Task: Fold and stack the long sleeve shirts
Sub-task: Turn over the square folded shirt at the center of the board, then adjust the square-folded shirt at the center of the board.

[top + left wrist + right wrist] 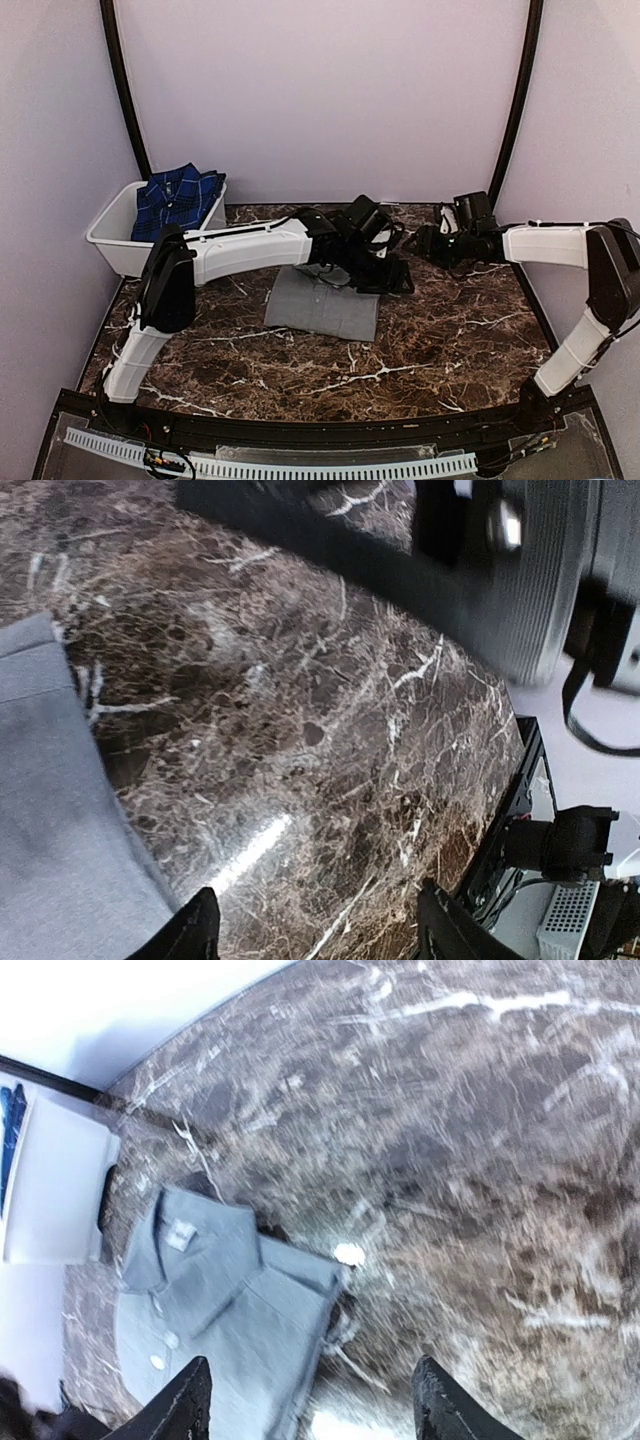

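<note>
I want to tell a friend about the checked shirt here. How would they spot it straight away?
Start from the dark marble table; at its far left corner stands a white plastic tub. The plaid shirt lies bunched in that tub. Its navy and blue checks set it apart from the plain grey shirt, which lies folded flat mid-table.

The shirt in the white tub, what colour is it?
Plaid shirt: navy and blue checks, clearest in the top view.

No legible text or numbers. Pale tag (180, 1233) inside grey shirt (240, 1320) collar, possibly printed, too blurred.
</note>
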Robot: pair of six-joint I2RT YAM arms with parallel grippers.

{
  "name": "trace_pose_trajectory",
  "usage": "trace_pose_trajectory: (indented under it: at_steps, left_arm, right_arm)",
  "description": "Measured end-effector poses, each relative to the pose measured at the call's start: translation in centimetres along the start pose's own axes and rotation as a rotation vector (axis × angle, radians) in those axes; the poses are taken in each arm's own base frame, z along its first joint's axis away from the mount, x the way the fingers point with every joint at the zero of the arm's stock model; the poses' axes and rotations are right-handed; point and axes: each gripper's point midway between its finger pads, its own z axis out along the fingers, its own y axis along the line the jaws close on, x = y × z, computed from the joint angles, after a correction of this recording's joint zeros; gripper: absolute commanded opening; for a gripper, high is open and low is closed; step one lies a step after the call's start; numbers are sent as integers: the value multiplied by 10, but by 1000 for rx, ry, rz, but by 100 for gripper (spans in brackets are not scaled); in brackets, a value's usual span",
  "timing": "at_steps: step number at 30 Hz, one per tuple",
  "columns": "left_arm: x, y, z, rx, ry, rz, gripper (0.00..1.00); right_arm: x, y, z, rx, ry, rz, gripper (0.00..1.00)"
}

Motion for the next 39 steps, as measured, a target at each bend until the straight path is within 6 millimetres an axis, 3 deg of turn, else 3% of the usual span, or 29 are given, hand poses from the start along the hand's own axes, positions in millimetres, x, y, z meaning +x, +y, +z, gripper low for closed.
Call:
trace_pose_trajectory:
  at_steps: [4,11,15,19,23,29,34,39]
  left_arm:
    - [-15,27,-26,-75,-52,-35,66]
    - [-21,122,-119,-249,-167,-165,64]
    - [-6,171,-147,-334,-187,-212,64]
    - [18,204,-147,-405,-147,-217,64]
    - [36,221,-144,-444,-105,-213,64]
    - [33,230,-144,-470,-120,-180,66]
    - [29,238,-134,-471,-123,-145,67]
    - [39,251,-121,-492,-85,-139,67]
  right_arm:
    - [30,-9,-1,42,58,-12,66]
    - [73,12,10,41,147,-84,64]
    - [92,16,23,57,193,-111,63]
    - [104,15,37,93,226,-130,61]
    - [111,15,48,115,244,-148,59]
    - [117,13,65,167,255,-173,55]
    - [118,10,71,188,254,-178,52]
    - [119,14,75,199,247,-195,48]
